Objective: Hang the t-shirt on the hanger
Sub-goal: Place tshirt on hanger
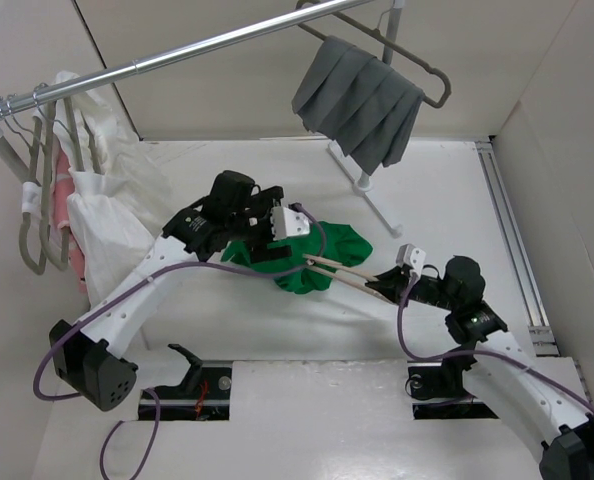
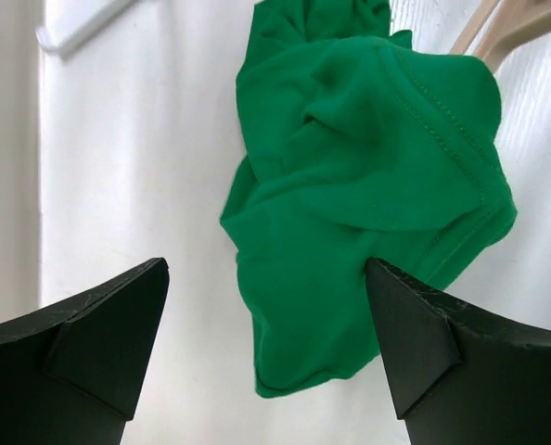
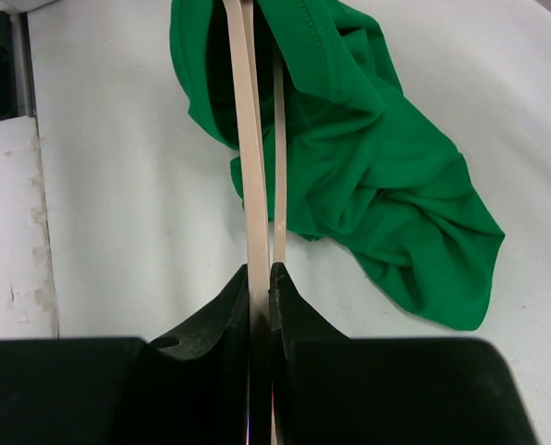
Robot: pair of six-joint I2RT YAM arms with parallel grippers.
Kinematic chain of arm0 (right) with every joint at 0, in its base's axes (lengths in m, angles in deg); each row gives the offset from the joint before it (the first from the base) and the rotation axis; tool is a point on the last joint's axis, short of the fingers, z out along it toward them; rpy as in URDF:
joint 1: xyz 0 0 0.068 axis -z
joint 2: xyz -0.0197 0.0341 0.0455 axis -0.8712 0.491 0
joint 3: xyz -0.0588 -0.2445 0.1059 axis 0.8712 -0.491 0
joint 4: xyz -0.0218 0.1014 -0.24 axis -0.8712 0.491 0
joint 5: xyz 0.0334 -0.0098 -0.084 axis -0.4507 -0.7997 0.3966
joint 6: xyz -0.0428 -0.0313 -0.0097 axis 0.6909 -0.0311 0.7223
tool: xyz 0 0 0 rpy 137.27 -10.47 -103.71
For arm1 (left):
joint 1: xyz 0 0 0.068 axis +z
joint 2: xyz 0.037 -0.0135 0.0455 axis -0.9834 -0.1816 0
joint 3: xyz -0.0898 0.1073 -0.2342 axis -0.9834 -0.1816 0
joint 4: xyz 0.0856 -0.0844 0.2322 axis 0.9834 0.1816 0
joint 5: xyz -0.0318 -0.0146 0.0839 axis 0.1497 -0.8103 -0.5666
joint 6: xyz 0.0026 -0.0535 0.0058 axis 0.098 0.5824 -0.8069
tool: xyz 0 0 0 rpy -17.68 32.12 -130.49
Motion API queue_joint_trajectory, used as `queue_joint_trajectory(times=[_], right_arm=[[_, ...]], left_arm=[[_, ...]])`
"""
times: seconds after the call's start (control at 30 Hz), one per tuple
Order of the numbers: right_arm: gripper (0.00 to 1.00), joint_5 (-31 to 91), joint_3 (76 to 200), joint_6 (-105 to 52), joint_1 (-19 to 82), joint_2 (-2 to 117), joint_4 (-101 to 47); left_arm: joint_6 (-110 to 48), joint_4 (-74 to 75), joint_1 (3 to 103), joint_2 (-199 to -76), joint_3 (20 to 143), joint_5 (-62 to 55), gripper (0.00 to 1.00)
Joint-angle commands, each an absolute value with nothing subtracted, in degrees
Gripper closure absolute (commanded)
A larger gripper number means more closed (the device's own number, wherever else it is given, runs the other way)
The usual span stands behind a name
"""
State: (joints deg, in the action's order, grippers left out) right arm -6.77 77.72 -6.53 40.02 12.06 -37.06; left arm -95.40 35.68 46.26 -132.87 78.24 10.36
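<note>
Worktop point(image 1: 427, 190): white, walled on three sides; I view it from above and from each wrist.
T-shirt point(image 1: 322, 255): green, crumpled in a heap near the middle of the worktop, between the two arms. None of it is spread flat. A stitched hem shows along its edge in the left wrist view.
Hanger point(image 1: 342, 272): beige, lying low over the worktop, running from the right jaws towards the heap. In the right wrist view two slim bars lead away from the jaws. The shorter one goes in under a fold of the t-shirt, where I lose sight of its far end. I cannot tell how far the hanger sits inside the garment.
Left jaws: spread wide and holding nothing, poised over the left side of the heap. The t-shirt lies between and beyond the two tips. I cannot tell whether either tip touches the cloth.
Right jaws: closed tight on a bar of the hanger, just right of the heap.
Rail point(image 1: 177, 55): chrome, crossing above the far edge of the worktop.
Grey cloth point(image 1: 362, 100): pleated, hung near the far right corner.
White garments point(image 1: 97, 210): hung at the left edge.
</note>
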Motion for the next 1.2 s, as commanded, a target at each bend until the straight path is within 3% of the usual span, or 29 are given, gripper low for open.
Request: queue_joint_trajectory(times=[0.0, 0.2, 0.43, 0.47, 0.5, 0.6, 0.63, 0.87, 0.9, 0.93, 0.97, 1.0, 1.03, 1.17], right_arm=[[1.00, -6.36, 77.85, -5.97, 40.82, 12.31, -38.42], [1.00, -6.89, 79.61, -5.96, 40.82, 13.53, -38.42], [1.00, -8.03, 81.37, -5.43, 40.82, 14.86, -38.42], [1.00, -8.03, 81.89, -5.43, 40.82, 14.86, -38.42], [1.00, -8.03, 81.89, -5.43, 40.82, 14.86, -38.42], [1.00, -7.51, 81.90, -5.43, 40.82, 14.86, -38.42], [1.00, -7.51, 81.90, -5.43, 40.82, 14.86, -38.42], [1.00, -2.86, 87.33, -5.43, 40.82, 20.03, -37.46], [0.92, -1.80, 91.09, -5.43, 40.82, 22.91, -36.58], [0.77, -0.66, 93.56, -5.43, 40.82, 24.42, -35.35], [0.34, 1.52, 96.28, -5.43, 40.82, 26.09, -32.30], [0.13, 2.59, 102.23, -4.83, 40.82, 29.15, -30.35], [0.00, 3.99, 105.33, -3.60, 40.82, 30.49, -28.24], [0.00, 16.36, 116.42, -4.11, 40.82, 31.39, -20.93]], left_arm=[[-103.50, 35.70, 46.40, -130.63, 77.50, 15.65, 0.15], [-111.97, 46.10, 46.40, -135.29, 74.78, 20.77, 0.15], [-108.99, 37.58, 46.40, -137.32, 70.55, 21.29, 0.17], [-108.99, 36.97, 46.40, -137.84, 70.03, 21.29, 0.21], [-108.99, 36.96, 46.40, -137.85, 70.02, 21.29, 0.38], [-107.50, 38.36, 46.40, -138.46, 70.55, 21.82, 0.75], [-106.71, 38.89, 46.40, -138.46, 71.94, 21.82, 1.00], [-98.90, 40.74, 46.93, -137.32, 76.43, 22.96, 1.00], [-95.49, 40.74, 47.71, -136.71, 76.44, 23.49, 1.00], [-92.67, 39.00, 48.24, -136.01, 76.96, 23.49, 1.00], [-89.77, 37.77, 49.73, -136.00, 76.96, 23.49, 1.00], [-87.13, 36.62, 50.70, -135.22, 76.96, 23.49, 1.00], [-82.41, 34.61, 51.66, -134.51, 76.96, 23.49, 1.00], [-77.35, 33.10, 53.87, -133.37, 76.35, 24.72, 1.00]])
